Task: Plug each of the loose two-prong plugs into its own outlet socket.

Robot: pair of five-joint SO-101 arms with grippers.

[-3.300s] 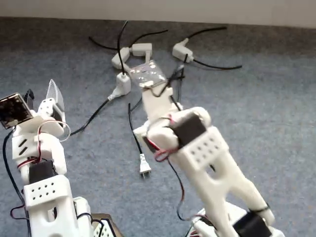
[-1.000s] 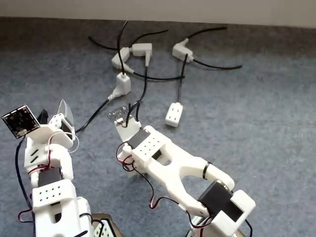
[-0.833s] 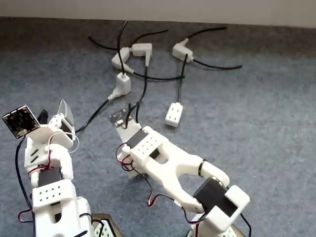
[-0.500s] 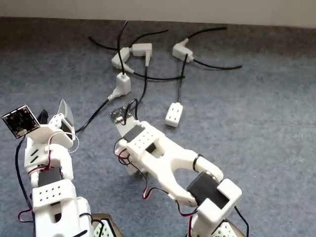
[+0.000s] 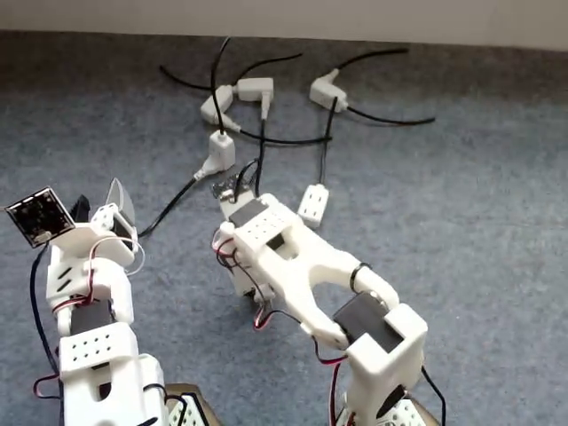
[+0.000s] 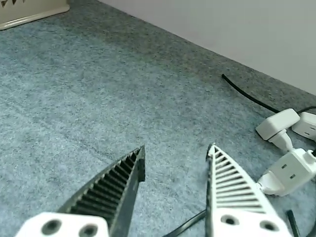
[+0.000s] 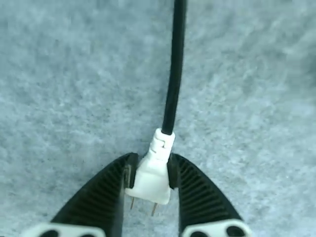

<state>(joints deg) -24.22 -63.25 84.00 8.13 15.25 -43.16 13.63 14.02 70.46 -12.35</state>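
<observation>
Grey carpet (image 5: 479, 222) covers the work surface. At near left, the left gripper (image 6: 177, 148) hovers with its jaws spread wide and nothing between them. At centre, the right gripper (image 7: 150, 160) is clamped on the body of a white two-prong plug (image 7: 149, 183), prongs toward the wrist, black cord (image 7: 174, 74) leading away. Just right of that arm lies a white outlet socket (image 5: 312, 205). Another white socket (image 5: 217, 155) lies farther off.

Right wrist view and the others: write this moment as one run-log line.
right gripper: shut on two-prong plug | left gripper: open, empty | outlet socket: on carpet, nothing plugged in
</observation>
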